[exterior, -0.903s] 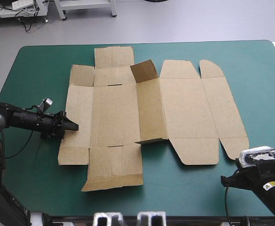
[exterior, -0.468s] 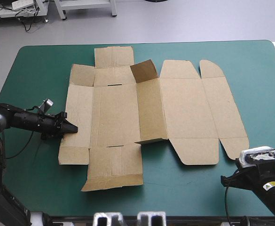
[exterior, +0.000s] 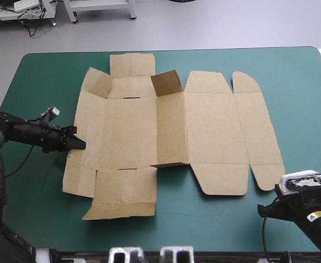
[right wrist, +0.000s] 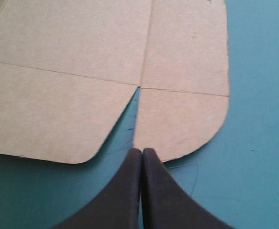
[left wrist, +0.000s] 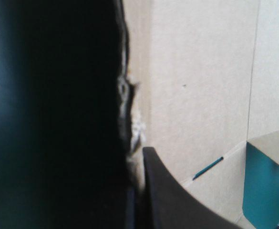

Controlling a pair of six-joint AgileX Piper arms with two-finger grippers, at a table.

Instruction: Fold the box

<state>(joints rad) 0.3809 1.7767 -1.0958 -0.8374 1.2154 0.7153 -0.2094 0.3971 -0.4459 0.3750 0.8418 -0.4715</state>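
The brown box (exterior: 171,131) lies as a cut sheet on the teal-green cover, mostly flat. Its left wall panel (exterior: 86,129) tilts up a little, and a small flap (exterior: 167,82) stands up near the middle of the far side. My left gripper (exterior: 79,144) is at the sheet's left edge, shut on the box. In the left wrist view the board's edge (left wrist: 129,119) runs between the black fingers (left wrist: 163,191). My right gripper (right wrist: 142,151) is shut and holds nothing. It points at the rounded near-right flap (right wrist: 177,119), just short of its edge.
Bare teal-green cover (exterior: 292,109) lies to the right of the sheet and along the near edge (exterior: 204,230). The sheet's front flap (exterior: 122,197) reaches close to the table's near edge. The left arm lies low over the table's left side.
The left gripper has drawn back to the left, and the whole sheet slid left with it. The left wall panel and its corner flaps have risen off the cover. The right arm stayed still.
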